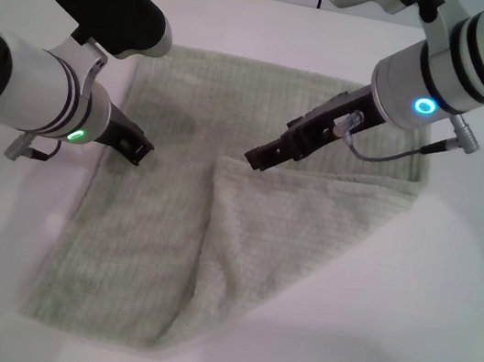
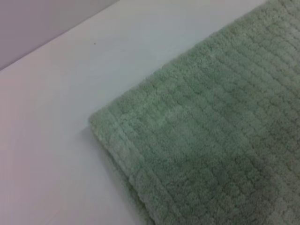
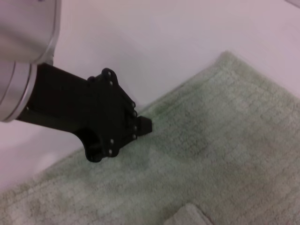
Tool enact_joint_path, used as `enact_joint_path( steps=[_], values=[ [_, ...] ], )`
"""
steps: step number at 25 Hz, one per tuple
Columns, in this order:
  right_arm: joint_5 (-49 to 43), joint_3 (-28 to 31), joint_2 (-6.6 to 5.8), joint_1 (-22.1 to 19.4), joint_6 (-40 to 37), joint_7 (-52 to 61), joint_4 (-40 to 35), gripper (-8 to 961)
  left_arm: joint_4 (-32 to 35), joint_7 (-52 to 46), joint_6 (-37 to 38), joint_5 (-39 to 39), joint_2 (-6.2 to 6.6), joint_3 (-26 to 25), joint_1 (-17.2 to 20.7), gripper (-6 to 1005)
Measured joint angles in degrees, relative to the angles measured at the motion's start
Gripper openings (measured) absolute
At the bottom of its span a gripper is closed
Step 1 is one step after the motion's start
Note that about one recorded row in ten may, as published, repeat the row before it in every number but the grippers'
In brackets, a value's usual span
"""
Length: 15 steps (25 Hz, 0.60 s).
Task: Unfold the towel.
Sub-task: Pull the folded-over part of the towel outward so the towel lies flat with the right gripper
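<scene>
Sage-green towel [image 1: 216,223] lies part-folded; left gripper [image 1: 136,147] and right gripper [image 1: 260,156] slant down over it, grips unclear.

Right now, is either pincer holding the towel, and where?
Cannot tell: left pincer is at the towel's left edge, right pincer over its middle.

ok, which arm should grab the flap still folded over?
Probably right. The right hand hangs just above the folded flap's top inner corner on the towel. The left hand sits at the towel's left edge, away from the flap.
</scene>
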Motion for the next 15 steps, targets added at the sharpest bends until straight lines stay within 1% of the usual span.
enact_joint_path(
  steps=[5,7,8,9,11,15],
  values=[
    [-0.25,-0.6,-0.01,0.06,0.37,-0.03,0.2,826,0.75,0.0,0.11,0.0,0.02,-0.05,-0.31,-2],
    [-0.78,0.22,-0.08,-0.21,0.48,0.29,-0.16,826,0.75,0.0,0.11,0.0,0.02,-0.05,-0.31,-2],
    [-1.51,2.45,-0.25,-0.45,0.74,0.44,-0.21,826,-0.76,-0.18,-2.58,0.09,0.19,-0.82,0.54,-2],
    [-1.51,2.45,-0.25,-0.45,0.74,0.44,-0.21,826,-0.76,-0.18,-2.58,0.09,0.19,-0.82,0.54,-2],
    [-2.42,5.17,-0.36,-0.58,0.97,0.26,0.03,826,-1.81,0.07,-3.46,0.09,0.19,-0.9,1.44,-2],
    [-3.28,5.67,-0.36,-0.7,1.0,0.23,-0.26,826,-1.41,0.12,-3.46,0.09,0.19,-0.9,1.44,-2]
  ],
)
